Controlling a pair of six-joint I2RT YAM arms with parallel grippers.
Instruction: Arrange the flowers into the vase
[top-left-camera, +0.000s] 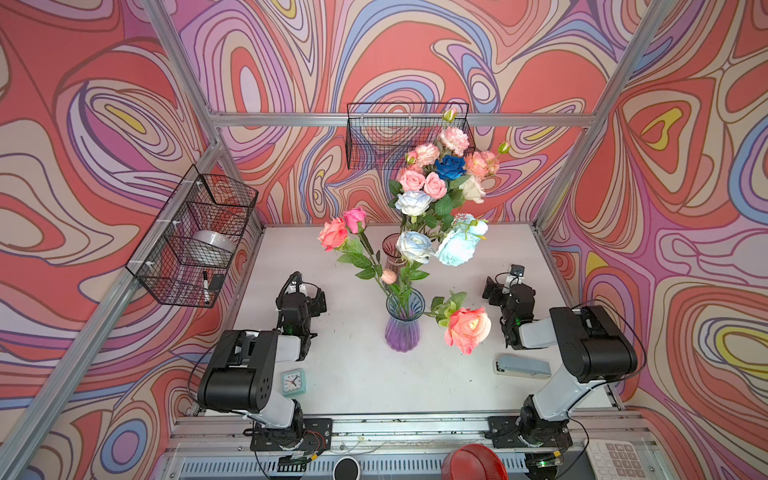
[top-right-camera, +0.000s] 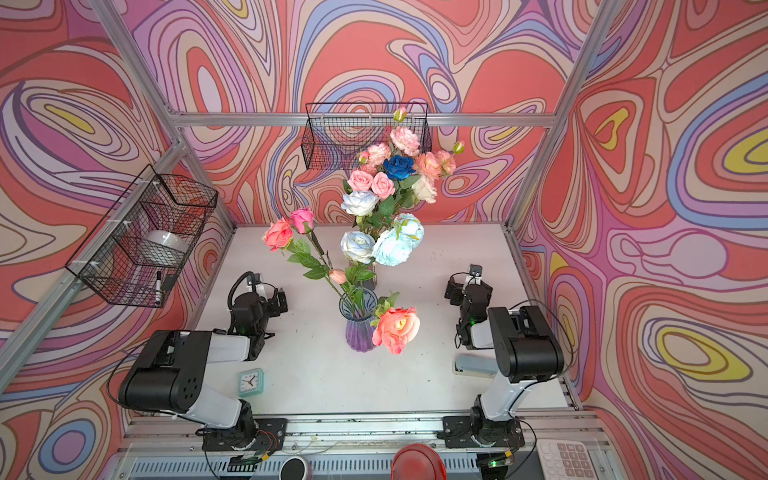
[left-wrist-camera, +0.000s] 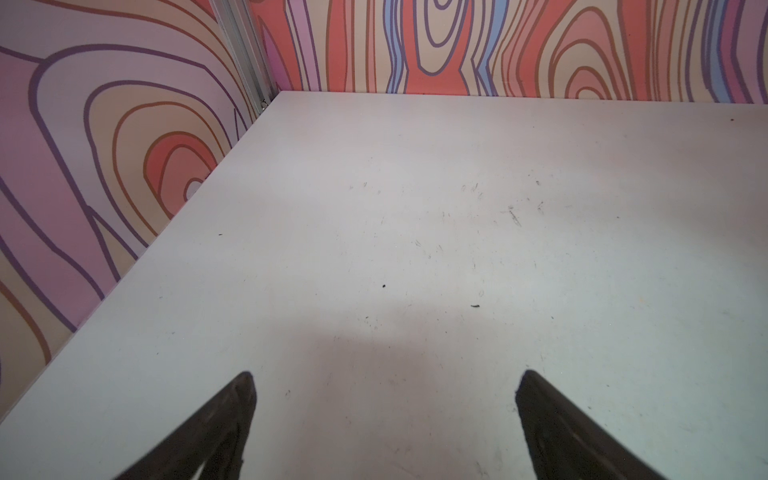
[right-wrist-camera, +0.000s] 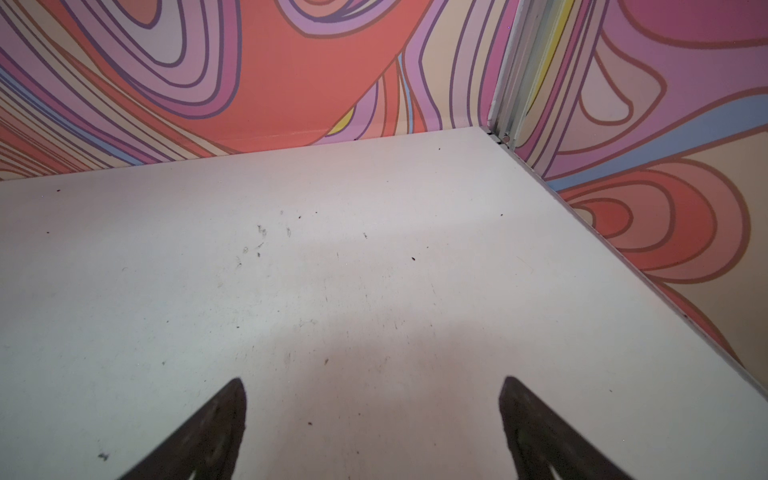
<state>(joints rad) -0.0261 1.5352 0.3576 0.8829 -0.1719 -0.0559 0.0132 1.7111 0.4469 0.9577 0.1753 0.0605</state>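
No loose stem lies on the table (top-left-camera: 353, 382), so every one of the flowers (top-left-camera: 415, 246) already stands in glass. The purple vase (top-left-camera: 402, 332) holds only a few. Two roses (top-left-camera: 332, 233) lean up and away to its left, a small bud sits just above its rim, and a coral rose (top-left-camera: 467, 328) droops over its right side. Just behind it, a rear vase (top-left-camera: 390, 249) carries the main bunch of pink, peach, white, pale blue and one deep blue bloom.

If the purple vase is the goal, most of the moving looks left to do. If either vase counts, the job looks close to finished.

The left end effector (left-wrist-camera: 384, 382) rests to the left of the vase. The right end effector (right-wrist-camera: 374, 386) rests to its right. Both have their jaws spread wide over bare table and hold nothing.

On the wall far left of the vase, a basket (top-left-camera: 195, 216) holds a white round thing (top-left-camera: 214, 243) and a marker (top-left-camera: 205, 286). A second basket (top-left-camera: 374, 137), on the wall behind the vase, shows nothing inside.
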